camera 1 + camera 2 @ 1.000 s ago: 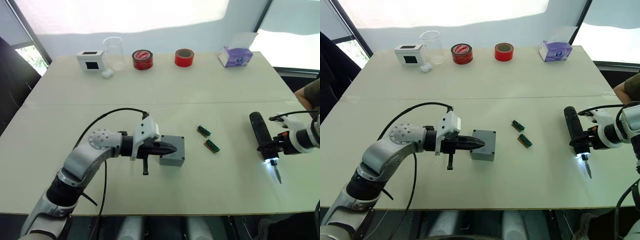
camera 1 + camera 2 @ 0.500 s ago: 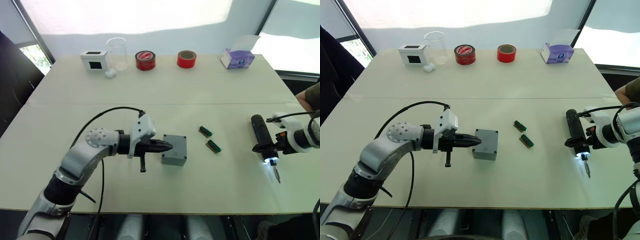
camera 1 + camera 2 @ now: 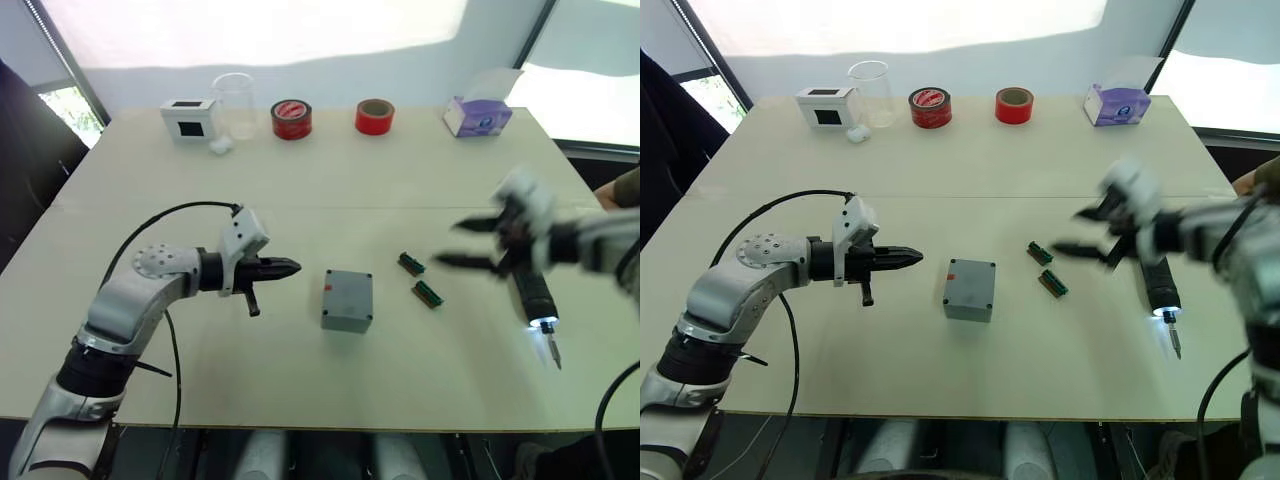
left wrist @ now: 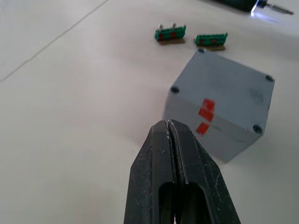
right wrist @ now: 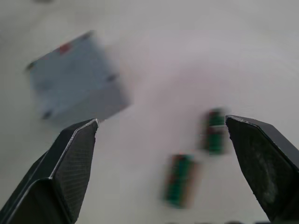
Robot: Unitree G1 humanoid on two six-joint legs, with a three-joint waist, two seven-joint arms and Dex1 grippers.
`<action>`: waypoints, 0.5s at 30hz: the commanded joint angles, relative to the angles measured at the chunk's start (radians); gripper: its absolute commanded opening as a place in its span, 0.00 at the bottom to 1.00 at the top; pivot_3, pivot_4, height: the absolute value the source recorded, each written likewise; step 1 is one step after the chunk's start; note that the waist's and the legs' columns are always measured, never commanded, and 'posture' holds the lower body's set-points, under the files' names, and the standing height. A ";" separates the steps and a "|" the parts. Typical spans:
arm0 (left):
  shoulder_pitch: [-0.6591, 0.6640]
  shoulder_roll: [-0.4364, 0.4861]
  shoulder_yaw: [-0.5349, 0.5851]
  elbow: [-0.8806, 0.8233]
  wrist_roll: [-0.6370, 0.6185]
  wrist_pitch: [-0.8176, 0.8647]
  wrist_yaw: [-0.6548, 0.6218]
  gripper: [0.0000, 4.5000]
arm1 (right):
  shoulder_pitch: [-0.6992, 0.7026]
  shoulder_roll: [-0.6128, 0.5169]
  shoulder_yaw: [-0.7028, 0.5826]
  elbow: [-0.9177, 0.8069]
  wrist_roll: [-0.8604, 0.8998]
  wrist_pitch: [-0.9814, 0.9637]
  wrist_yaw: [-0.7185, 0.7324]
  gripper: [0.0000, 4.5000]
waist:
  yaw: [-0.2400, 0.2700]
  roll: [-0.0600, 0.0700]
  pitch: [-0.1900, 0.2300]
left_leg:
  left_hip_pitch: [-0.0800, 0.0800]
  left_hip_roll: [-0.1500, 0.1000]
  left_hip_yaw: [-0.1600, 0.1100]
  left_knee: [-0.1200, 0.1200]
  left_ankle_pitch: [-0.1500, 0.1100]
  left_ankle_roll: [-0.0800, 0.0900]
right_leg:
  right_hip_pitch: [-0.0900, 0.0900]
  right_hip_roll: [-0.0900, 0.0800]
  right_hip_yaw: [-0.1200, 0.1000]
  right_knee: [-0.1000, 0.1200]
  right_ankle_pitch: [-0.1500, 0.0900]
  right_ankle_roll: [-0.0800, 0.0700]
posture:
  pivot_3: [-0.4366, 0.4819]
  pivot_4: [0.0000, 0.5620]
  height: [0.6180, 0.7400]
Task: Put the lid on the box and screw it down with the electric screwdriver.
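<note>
Left gripper point(image 4: 169, 125) staying pressed tight together, holding nothing, floating just over the table point(image 3: 330, 190), tips pointing at the box point(image 3: 347, 299) but well apart from it. Right gripper point(image 5: 161, 123) spread wide, holding nothing, hanging above the two small green strips point(image 3: 417, 279), looking blurry in the head views.

Box sitting on the table between the two grippers, closer to the left one. Lid point(image 4: 236, 86) lying flat on top of the box, dark holes showing at its corners. Small red mark point(image 4: 204, 115) showing on the box side facing the left gripper. Electric screwdriver point(image 3: 1160, 289) lying flat on the table under the right arm, a bright little light glowing at its front end, thin metal bit point(image 3: 554, 352) pointing toward the near edge.

Table looking pale cream and smooth, a thin seam running across it. Along the far edge, standing in a row: a white box with a black window point(image 3: 190, 118), a clear cup point(image 3: 235, 101), two red tape rolls point(image 3: 333, 117), a purple tissue box point(image 3: 478, 114). Bright windows and a light wall behind the table. No writing clear enough for reading
</note>
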State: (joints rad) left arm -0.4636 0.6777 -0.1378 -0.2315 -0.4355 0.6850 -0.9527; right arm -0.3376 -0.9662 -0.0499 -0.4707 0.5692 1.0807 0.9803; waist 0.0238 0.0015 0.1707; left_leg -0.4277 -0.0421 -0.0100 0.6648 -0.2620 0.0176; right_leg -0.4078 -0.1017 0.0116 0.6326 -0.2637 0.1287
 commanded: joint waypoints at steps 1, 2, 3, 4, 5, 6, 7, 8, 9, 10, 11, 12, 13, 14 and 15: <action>0.000 0.009 -0.035 0.005 0.054 -0.048 -0.006 0.00 | 0.064 0.019 0.009 -0.127 0.006 -0.037 -0.051 0.99 | -0.002 0.000 0.000 | 0.000 -0.001 0.001 0.001 0.000 0.001 | 0.000 -0.001 0.001 0.000 0.001 0.002 | 0.48 0.27 1.00; 0.001 0.012 -0.060 0.012 0.078 -0.059 -0.009 0.00 | 0.085 0.035 0.027 -0.134 -0.001 -0.047 -0.069 0.99 | -0.005 -0.001 0.000 | 0.000 -0.002 0.002 0.002 -0.001 0.002 | 0.001 -0.001 0.002 -0.001 0.002 0.004 | 0.48 0.27 1.00; 0.000 0.011 -0.079 0.017 0.096 -0.072 -0.014 0.00 | 0.097 0.048 0.042 -0.136 -0.006 -0.053 -0.087 0.99 | -0.008 -0.001 -0.001 | 0.002 -0.002 0.002 0.002 -0.001 0.002 | 0.003 -0.002 0.002 -0.002 0.003 0.003 | 0.48 0.27 1.00; -0.001 0.009 -0.091 0.021 0.103 -0.078 -0.020 0.00 | 0.102 0.058 0.055 -0.139 -0.010 -0.054 -0.100 0.99 | -0.009 -0.002 -0.001 | 0.003 -0.002 0.002 0.002 -0.001 0.002 | 0.004 -0.002 0.002 -0.002 0.003 0.003 | 0.48 0.27 1.00; -0.008 -0.004 -0.102 0.022 0.102 -0.077 -0.024 0.00 | 0.105 0.074 0.074 -0.139 -0.013 -0.058 -0.114 0.99 | -0.010 -0.002 -0.001 | 0.003 -0.002 0.002 0.002 -0.001 0.002 | 0.004 -0.001 0.002 -0.002 0.003 0.003 | 0.48 0.27 1.00; -0.013 -0.014 -0.108 0.022 0.100 -0.075 -0.027 0.00 | 0.106 0.083 0.085 -0.140 -0.014 -0.061 -0.124 0.99 | -0.011 -0.002 -0.001 | 0.003 -0.002 0.002 0.002 -0.001 0.002 | 0.003 -0.002 0.002 -0.002 0.003 0.003 | 0.48 0.27 1.00; -0.019 -0.025 -0.115 0.026 0.100 -0.076 -0.029 0.00 | 0.104 0.095 0.097 -0.139 -0.015 -0.063 -0.134 0.99 | -0.011 -0.002 -0.001 | 0.002 -0.001 0.002 0.002 -0.001 0.002 | 0.002 -0.001 0.002 -0.002 0.003 0.003 | 0.48 0.27 1.00; -0.027 -0.038 -0.124 0.037 0.107 -0.079 -0.029 0.00 | 0.098 0.108 0.108 -0.135 -0.016 -0.065 -0.144 0.99 | -0.011 -0.002 -0.001 | 0.002 -0.001 0.002 0.002 -0.001 0.002 | 0.002 -0.001 0.002 -0.002 0.003 0.003 | 0.48 0.27 1.00; -0.034 -0.054 -0.139 0.056 0.119 -0.085 -0.026 0.00 | 0.090 0.122 0.127 -0.128 -0.025 -0.068 -0.158 0.99 | -0.011 -0.002 -0.001 | 0.002 -0.001 0.002 0.001 -0.001 0.001 | 0.001 -0.001 0.002 -0.002 0.003 0.003 | 0.48 0.27 1.00; -0.039 -0.065 -0.149 0.069 0.128 -0.090 -0.025 0.00 | 0.084 0.132 0.141 -0.124 -0.031 -0.071 -0.167 0.99 | -0.011 -0.002 -0.001 | 0.002 -0.001 0.002 0.001 -0.001 0.001 | 0.001 -0.001 0.002 -0.002 0.003 0.003 | 0.48 0.27 1.00; -0.042 -0.075 -0.164 0.085 0.144 -0.103 -0.027 0.00 | 0.078 0.131 0.163 -0.122 -0.046 -0.079 -0.172 0.99 | -0.011 -0.002 -0.001 | 0.002 -0.001 0.002 0.001 -0.001 0.001 | 0.001 -0.001 0.002 -0.002 0.003 0.003 | 0.48 0.27 1.00; -0.048 -0.089 -0.177 0.103 0.157 -0.117 -0.026 0.00 | 0.074 0.117 0.195 -0.124 -0.071 -0.084 -0.176 0.99 | -0.011 -0.002 -0.001 | 0.002 -0.001 0.002 0.001 -0.001 0.001 | 0.001 -0.001 0.002 -0.002 0.003 0.003 | 0.48 0.27 1.00; -0.050 -0.098 -0.185 0.114 0.166 -0.129 -0.027 0.00 | 0.072 0.106 0.217 -0.127 -0.089 -0.088 -0.179 0.99 | -0.011 -0.002 -0.001 | 0.002 -0.001 0.002 0.001 -0.001 0.001 | 0.002 -0.001 0.002 -0.002 0.003 0.003 | 0.48 0.27 1.00; -0.058 -0.114 -0.190 0.131 0.172 -0.139 -0.029 0.00 | 0.068 0.102 0.235 -0.133 -0.101 -0.087 -0.185 0.99 | -0.010 -0.002 0.000 | 0.002 -0.001 0.002 0.001 -0.001 0.001 | 0.002 -0.001 0.002 -0.002 0.003 0.003 | 0.48 0.27 1.00; -0.071 -0.133 -0.196 0.149 0.180 -0.147 -0.024 0.00 | 0.060 0.115 0.235 -0.141 -0.090 -0.071 -0.194 0.99 | -0.010 -0.002 0.000 | 0.002 -0.001 0.002 0.001 -0.001 0.001 | 0.002 -0.001 0.002 -0.002 0.003 0.003 | 0.48 0.27 1.00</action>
State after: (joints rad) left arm -0.5070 0.5635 -0.3317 -0.0879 -0.2682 0.5700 -0.9788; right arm -0.2567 -0.8521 0.1834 -0.5838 0.4845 1.0122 0.7978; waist 0.0136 -0.0002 0.1702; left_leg -0.4258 -0.0430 -0.0082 0.6662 -0.2626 0.0187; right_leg -0.4061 -0.1027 0.0132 0.6309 -0.2604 0.1317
